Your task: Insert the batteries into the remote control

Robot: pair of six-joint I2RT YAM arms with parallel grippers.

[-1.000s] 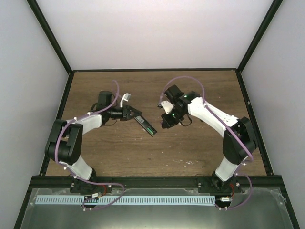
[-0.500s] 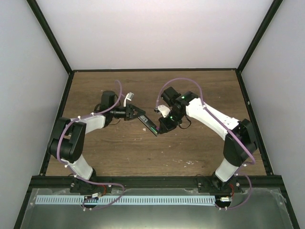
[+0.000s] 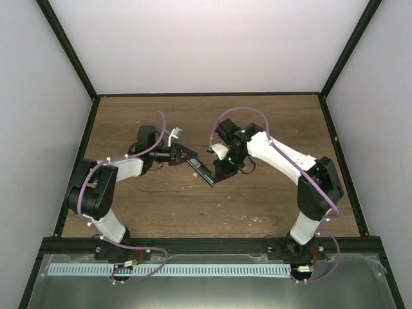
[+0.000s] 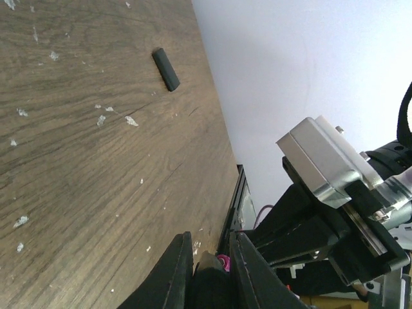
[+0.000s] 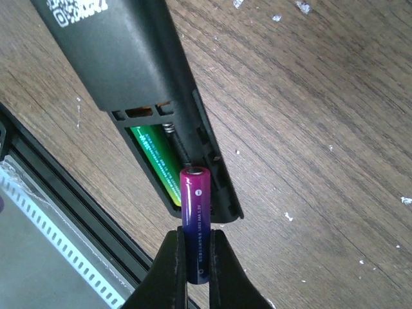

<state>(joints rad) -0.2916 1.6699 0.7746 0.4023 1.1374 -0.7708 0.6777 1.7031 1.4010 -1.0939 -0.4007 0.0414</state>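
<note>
My left gripper (image 3: 187,156) is shut on one end of the black remote control (image 3: 203,171) and holds it tilted above the table. In the left wrist view its fingers (image 4: 175,270) clamp the remote's dark end (image 4: 207,286). In the right wrist view the remote (image 5: 122,58) shows its back, with the battery bay open and the green battery (image 5: 158,164) lying in one slot. My right gripper (image 5: 195,261) is shut on the purple-blue battery (image 5: 195,212). The battery's top end is at the bay's empty slot. In the top view the right gripper (image 3: 219,174) is at the remote's lower end.
A small black oblong piece (image 4: 166,69) lies on the wooden table (image 3: 257,199) away from the grippers. A black frame rail (image 5: 71,212) runs along the table's near edge, with a metal tray (image 3: 206,280) beyond it.
The left gripper has carried the remote to the right. The right gripper has moved slightly toward the table's near edge with the purple-blue battery until it meets the remote's open end.
</note>
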